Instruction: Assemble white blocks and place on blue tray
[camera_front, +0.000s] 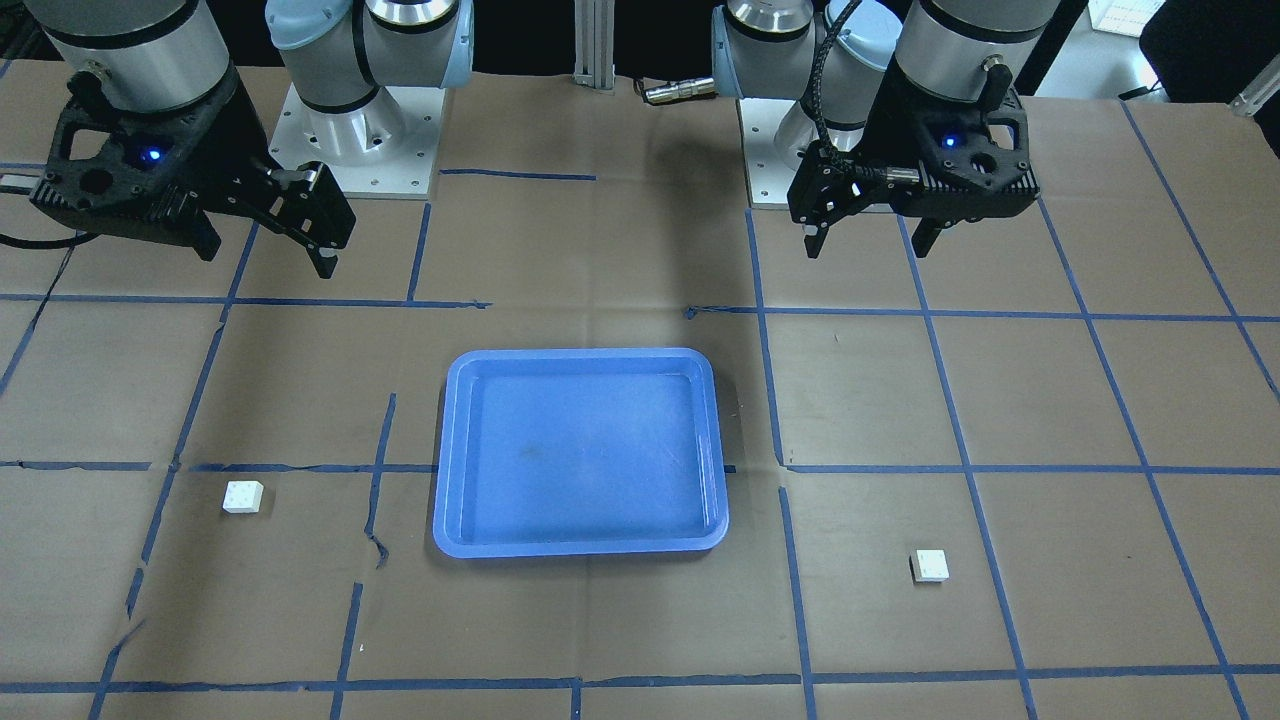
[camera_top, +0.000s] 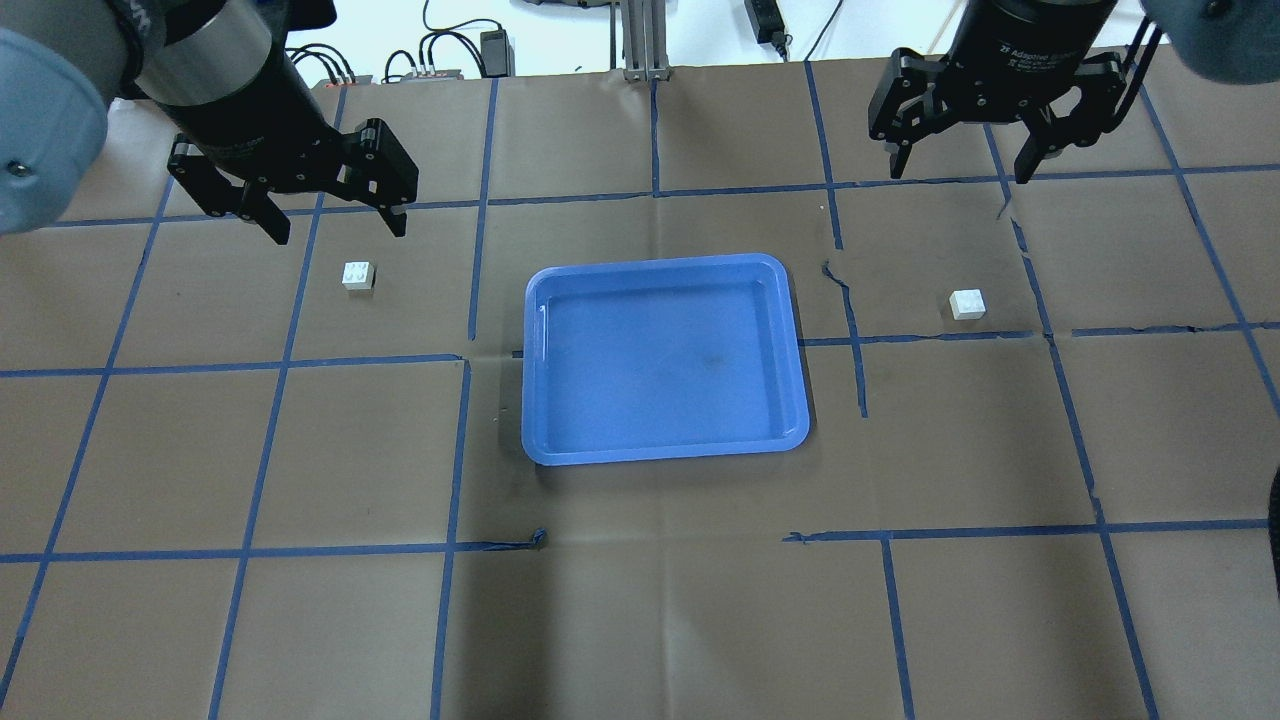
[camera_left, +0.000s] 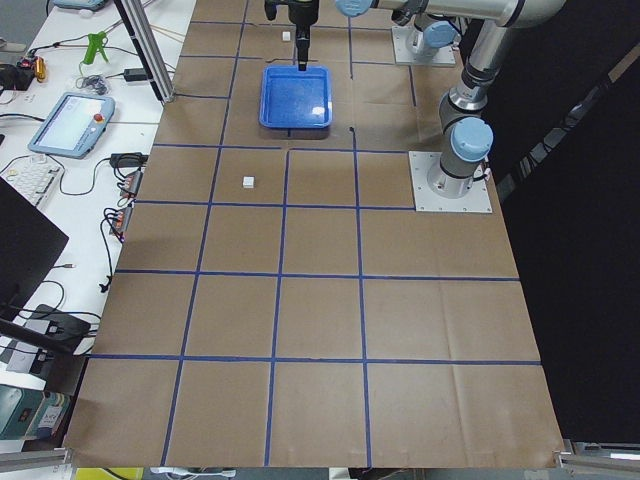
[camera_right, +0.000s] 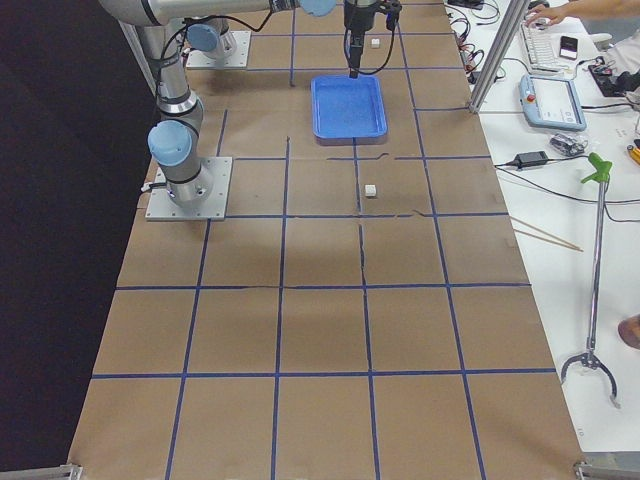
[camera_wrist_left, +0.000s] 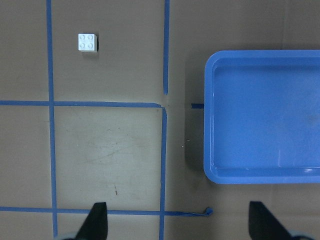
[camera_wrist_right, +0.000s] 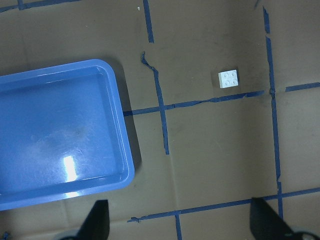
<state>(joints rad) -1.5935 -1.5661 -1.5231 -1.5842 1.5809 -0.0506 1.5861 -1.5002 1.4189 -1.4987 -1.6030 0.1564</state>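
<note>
The blue tray (camera_top: 660, 262) lies empty in the middle of the table. One white block (camera_top: 357, 275) sits studs up to its left, just below my left gripper (camera_top: 338, 230), which hangs open and empty above the table. The other white block (camera_top: 967, 303) sits to the tray's right, below my right gripper (camera_top: 960, 172), also open and empty. In the left wrist view the block (camera_wrist_left: 87, 42) is at the upper left and the tray (camera_wrist_left: 209, 125) at the right. In the right wrist view the block (camera_wrist_right: 228, 78) is at the upper right and the tray (camera_wrist_right: 129, 165) at the left.
The table is covered in brown paper (camera_top: 640, 600) with a grid of blue tape lines (camera_top: 450, 450). The arm bases (camera_front: 355, 150) stand at the robot's edge. Cables and devices (camera_left: 75, 115) lie on a side bench beyond the far edge.
</note>
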